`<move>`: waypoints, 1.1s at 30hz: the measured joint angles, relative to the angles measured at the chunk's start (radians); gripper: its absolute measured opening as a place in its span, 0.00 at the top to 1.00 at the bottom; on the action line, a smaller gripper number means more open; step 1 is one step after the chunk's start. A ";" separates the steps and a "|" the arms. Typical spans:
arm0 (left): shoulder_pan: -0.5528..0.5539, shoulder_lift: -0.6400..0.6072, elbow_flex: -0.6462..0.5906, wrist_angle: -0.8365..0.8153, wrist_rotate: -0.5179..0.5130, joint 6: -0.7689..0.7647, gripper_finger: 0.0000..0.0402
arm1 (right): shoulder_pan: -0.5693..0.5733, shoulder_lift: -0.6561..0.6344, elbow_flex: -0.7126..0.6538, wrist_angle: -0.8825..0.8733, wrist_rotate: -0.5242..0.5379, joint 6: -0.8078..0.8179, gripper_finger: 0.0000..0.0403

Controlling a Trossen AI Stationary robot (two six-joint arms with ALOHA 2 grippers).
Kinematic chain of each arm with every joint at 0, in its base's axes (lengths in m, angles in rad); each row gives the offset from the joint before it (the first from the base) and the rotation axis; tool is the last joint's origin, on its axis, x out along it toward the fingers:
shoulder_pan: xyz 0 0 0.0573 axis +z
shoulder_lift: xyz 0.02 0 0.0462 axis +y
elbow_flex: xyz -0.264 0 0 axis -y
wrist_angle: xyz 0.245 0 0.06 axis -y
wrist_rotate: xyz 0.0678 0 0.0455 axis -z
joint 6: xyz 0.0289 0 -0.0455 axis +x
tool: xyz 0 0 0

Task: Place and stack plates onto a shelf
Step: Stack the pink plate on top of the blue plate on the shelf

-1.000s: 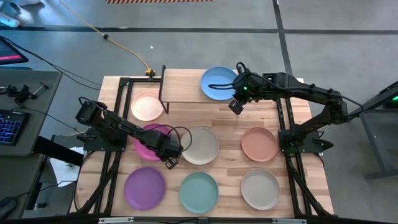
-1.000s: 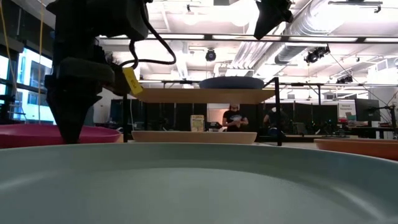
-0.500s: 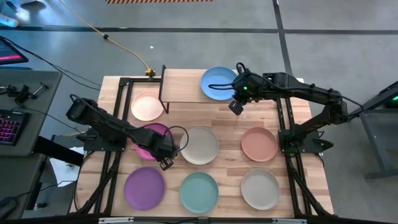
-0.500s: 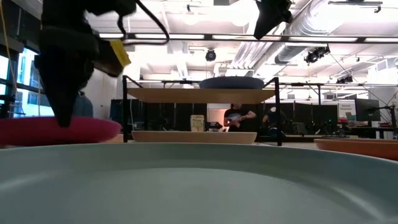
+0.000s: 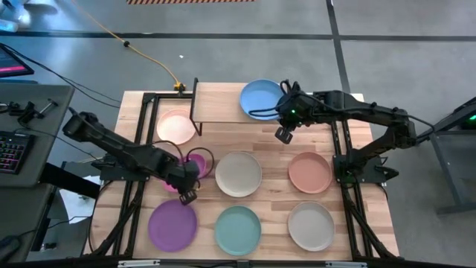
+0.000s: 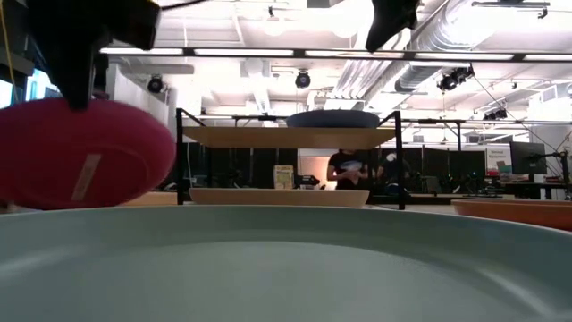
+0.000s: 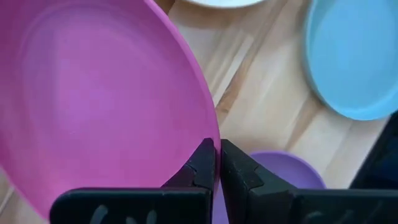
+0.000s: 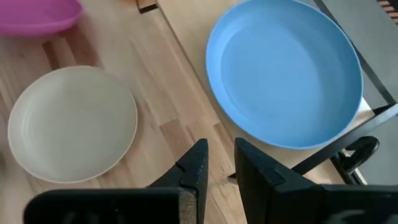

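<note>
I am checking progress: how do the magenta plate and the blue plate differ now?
The magenta plate is lifted and tilted, its rim pinched by the left hand; the blue plate lies flat on the shelf, free of any hand. Both are round, shallow and look equal in size.

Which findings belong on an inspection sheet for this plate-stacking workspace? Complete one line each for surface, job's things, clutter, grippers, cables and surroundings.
Surface: wooden table, black frame rails along both sides.
Job's things: blue plate on the shelf; magenta plate lifted and tilted; pale pink plate, cream plate, salmon plate, purple plate, teal plate and beige plate on the table.
Clutter: nothing seen.
Grippers: left gripper shut on the magenta plate's rim; right gripper open beside the shelf, empty.
Cables: yellow cable across the floor.
Surroundings: keyboard on a side desk; people far behind.
</note>
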 joint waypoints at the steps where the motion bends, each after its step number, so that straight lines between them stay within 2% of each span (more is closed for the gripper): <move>1: -0.003 -0.013 0.000 -0.001 -0.006 0.000 1.00 | 0.005 0.000 0.000 0.000 0.001 0.000 0.84; 9: -0.010 -0.085 0.000 -0.021 -0.027 0.005 1.00 | 0.040 0.000 0.000 0.003 0.006 -0.009 0.68; 14: -0.011 -0.117 0.017 -0.024 -0.027 0.090 1.00 | 0.059 0.000 0.000 0.022 -0.082 -0.094 0.61; 23: -0.010 -0.126 0.147 -0.024 -0.027 0.369 1.00 | 0.095 0.000 0.000 0.119 -0.224 -0.350 0.63; 28: -0.008 -0.126 0.197 -0.026 -0.036 0.514 1.00 | 0.107 0.000 0.000 0.162 -0.231 -0.462 0.63; 33: 0.014 -0.120 0.232 -0.087 -0.052 0.595 1.00 | 0.106 0.000 0.000 0.221 -0.234 -0.531 0.63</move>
